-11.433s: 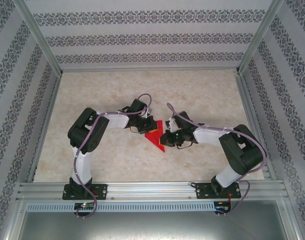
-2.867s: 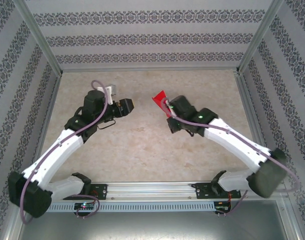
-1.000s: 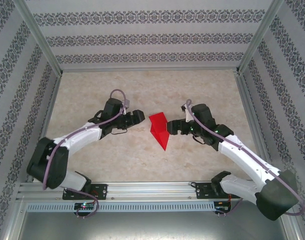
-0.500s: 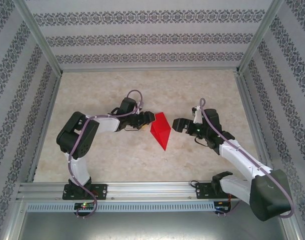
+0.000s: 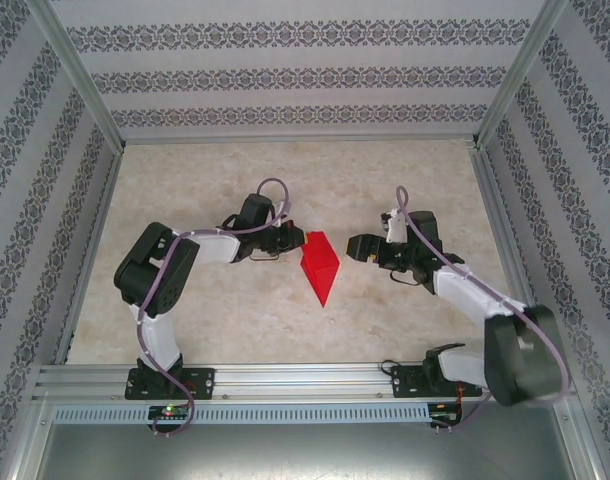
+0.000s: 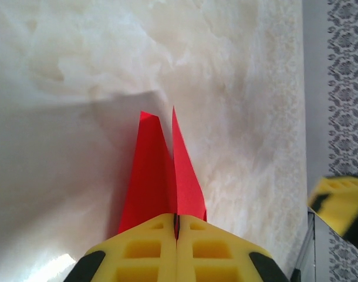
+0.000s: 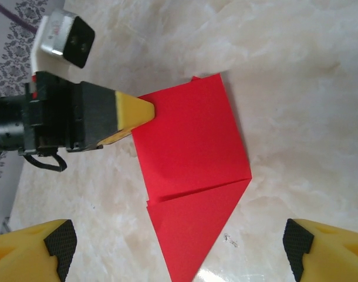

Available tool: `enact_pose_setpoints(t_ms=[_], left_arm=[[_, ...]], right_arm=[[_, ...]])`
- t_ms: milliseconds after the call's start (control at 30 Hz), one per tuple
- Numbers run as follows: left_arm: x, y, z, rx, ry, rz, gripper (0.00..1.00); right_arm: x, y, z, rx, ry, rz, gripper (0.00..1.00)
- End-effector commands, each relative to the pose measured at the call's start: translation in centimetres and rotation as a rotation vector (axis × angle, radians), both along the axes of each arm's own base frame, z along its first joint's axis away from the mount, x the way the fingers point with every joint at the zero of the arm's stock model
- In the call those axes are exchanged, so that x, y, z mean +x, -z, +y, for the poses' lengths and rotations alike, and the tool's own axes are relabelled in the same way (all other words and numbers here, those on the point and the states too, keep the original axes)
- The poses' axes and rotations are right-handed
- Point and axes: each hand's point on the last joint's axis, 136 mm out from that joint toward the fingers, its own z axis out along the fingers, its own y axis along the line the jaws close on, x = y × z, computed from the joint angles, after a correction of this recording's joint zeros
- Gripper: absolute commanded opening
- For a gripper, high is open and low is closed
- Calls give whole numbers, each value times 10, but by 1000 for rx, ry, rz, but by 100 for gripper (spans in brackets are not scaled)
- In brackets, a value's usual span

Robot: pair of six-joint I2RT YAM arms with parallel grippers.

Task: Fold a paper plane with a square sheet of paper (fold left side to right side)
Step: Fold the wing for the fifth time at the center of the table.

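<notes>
Red square sheet of paper [image 5: 320, 265], light and floppy: left pincer [image 5: 297, 243] clenches its left edge, right pincer [image 5: 353, 247] released nearby

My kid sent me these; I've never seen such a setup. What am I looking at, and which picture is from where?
Two robot arms stand bolted at the near edge of a marble-patterned table. The wide picture looks down from above; the other two come from a camera on each wrist. A folded, pointed red paper lies between the arms. The left gripper is shut on its edge, yellow fingers pressed together. The right gripper stands open, holding nothing.
</notes>
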Motion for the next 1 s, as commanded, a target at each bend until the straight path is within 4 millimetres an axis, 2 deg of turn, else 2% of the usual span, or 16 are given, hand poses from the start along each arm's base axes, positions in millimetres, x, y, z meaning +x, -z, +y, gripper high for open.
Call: enact_pose_setpoints(t_ms=[0,200,400,600,800,967], left_arm=[[-5,-36,2,-89,68,-137,0],[-29,-55,9,-186,150,-182,0],[-46,-66,7,-231,211,-214,0],[-50,-67,6,-245,235,-222,0],[-48,-66,4,-252,243,-217,0],[-47,-64,4,-251,244,-210,0]], right_arm=[[12,-23,21,120,-148,-83,87],[20,-16,42,226,-276,-91,87],[16,-5,58,284,-379,-82,84],[15,4,67,363,-422,-80,76],[9,9,72,390,-444,-75,73],[3,10,76,399,-464,-64,60]])
